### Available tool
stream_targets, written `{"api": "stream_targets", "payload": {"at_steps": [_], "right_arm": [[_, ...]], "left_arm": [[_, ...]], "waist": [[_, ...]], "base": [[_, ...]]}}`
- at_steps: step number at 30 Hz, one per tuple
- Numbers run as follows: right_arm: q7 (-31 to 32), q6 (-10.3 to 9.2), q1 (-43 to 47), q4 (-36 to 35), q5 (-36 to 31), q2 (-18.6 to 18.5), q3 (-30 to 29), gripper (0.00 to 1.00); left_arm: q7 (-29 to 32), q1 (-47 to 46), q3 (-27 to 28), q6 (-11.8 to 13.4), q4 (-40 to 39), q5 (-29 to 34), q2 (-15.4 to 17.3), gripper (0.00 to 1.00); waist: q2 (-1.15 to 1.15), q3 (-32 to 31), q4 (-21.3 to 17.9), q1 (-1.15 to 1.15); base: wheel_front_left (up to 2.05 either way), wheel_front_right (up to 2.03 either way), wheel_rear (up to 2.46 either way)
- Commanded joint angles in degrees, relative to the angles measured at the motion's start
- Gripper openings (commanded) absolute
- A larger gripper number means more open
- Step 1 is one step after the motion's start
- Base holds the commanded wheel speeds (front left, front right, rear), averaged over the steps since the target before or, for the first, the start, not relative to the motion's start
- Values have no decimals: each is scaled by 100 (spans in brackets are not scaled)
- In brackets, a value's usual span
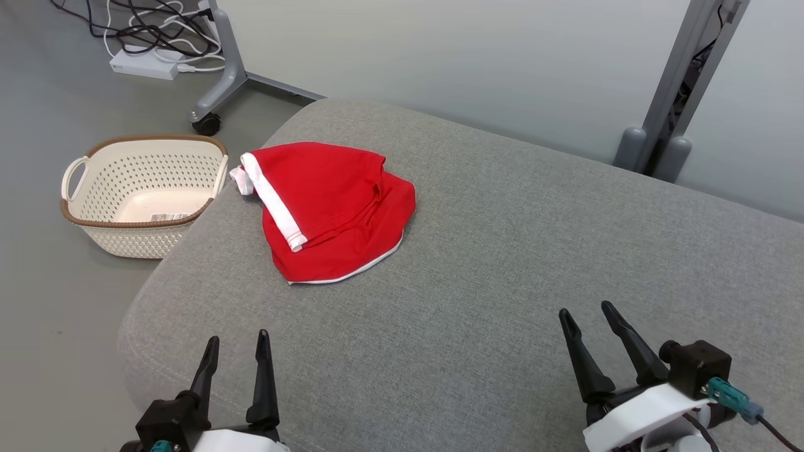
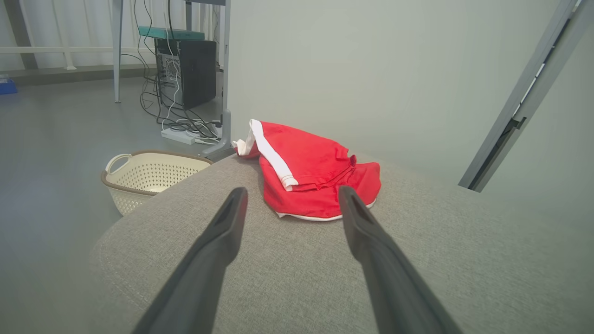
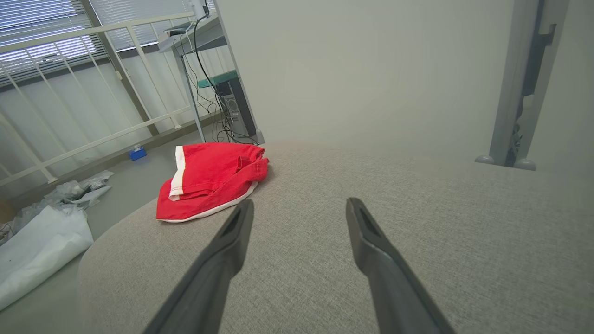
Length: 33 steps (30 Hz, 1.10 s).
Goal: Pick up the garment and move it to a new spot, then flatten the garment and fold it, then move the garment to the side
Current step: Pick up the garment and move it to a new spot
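At the near edge of the grey cushion (image 1: 502, 263), the left claw (image 1: 237, 337) and right claw (image 1: 585, 309) both gape wide, holding nothing. The folded red garment (image 1: 333, 207) lies on the cushion's far left corner; a basket (image 1: 138, 242) stands on the floor beside that corner

Grey fabric-covered cushion (image 1: 502, 282) positioned before pale partition wall (image 1: 440, 50), grey floor (image 1: 44, 125), cream perforated basket (image 1: 135, 242) placed on floor, cables (image 1: 151, 31) laid by wheeled stand (image 1: 229, 63), window blinds (image 3: 41, 23) lowered.
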Motion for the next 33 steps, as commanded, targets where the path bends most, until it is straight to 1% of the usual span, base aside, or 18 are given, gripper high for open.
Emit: {"api": "stream_targets", "payload": {"at_steps": [1, 7, 13, 15, 16, 20, 22, 26, 28, 30, 32, 33], "right_arm": [[-30, 2, -100, 4, 38, -53, 39, 100], [-30, 2, -189, 107, 120, -128, 185, 100], [-29, 2, -107, 107, 138, -136, 126, 100], [-30, 2, -62, 89, 178, -107, 59, 100], [-30, 2, -49, 64, 213, -90, 15, 100], [-29, 2, -98, -103, 153, -219, -46, 100], [-29, 2, -232, -168, 99, -330, -58, 100], [-29, 2, -507, -362, 45, -568, -83, 100], [-5, 2, -695, -491, 29, -697, -79, 100], [67, 2, -877, -643, 10, -833, -97, 100], [156, 2, -1055, -825, -27, -974, -128, 100], [259, 2, -1174, -1035, -31, -1086, -158, 100]], "left_arm": [[-5, 68, 29, 28, -36, -22, 25, 100], [-5, 79, 29, 87, -93, -69, 23, 100], [-5, 37, -13, 59, -65, -48, 23, 100], [-5, -3, 81, 64, -78, -238, 27, 100], [-5, -49, 139, 83, -88, -206, 28, 100], [-5, -312, 338, -23, 9, -242, 25, 100], [-5, -555, 477, -68, 56, -297, 22, 100], [-5, -1114, 836, -208, 267, -144, 20, 100], [-4, -1482, 943, -314, 554, -67, 52, 100], [23, -1923, 1030, -343, 957, -123, 134, 100], [209, -2478, 1058, -381, 1306, -169, 252, 100], [548, -2958, 1098, -391, 1639, -252, 354, 100]], "waist": [[0, 20, 10, 0], [0, 23, 9, 0], [0, -20, -24, 0], [0, -25, -39, 0], [0, -14, -46, 0], [0, 181, -83, 0], [0, 366, -156, 0], [0, 810, -353, 0], [0, 1048, -454, 0], [0, 1288, -550, 0], [0, 1533, -632, 0], [0, 1740, -706, 0]], "base": [[0, 0, 0], [0, 0, 0], [0, 0, 0], [0, 0, 0], [0, 0, 0], [0, 0, 0], [0, 0, 0], [0, 0, 0], [0, 0, 0], [0, 0, 0], [0, 0, 0], [0, 0, 0]]}}
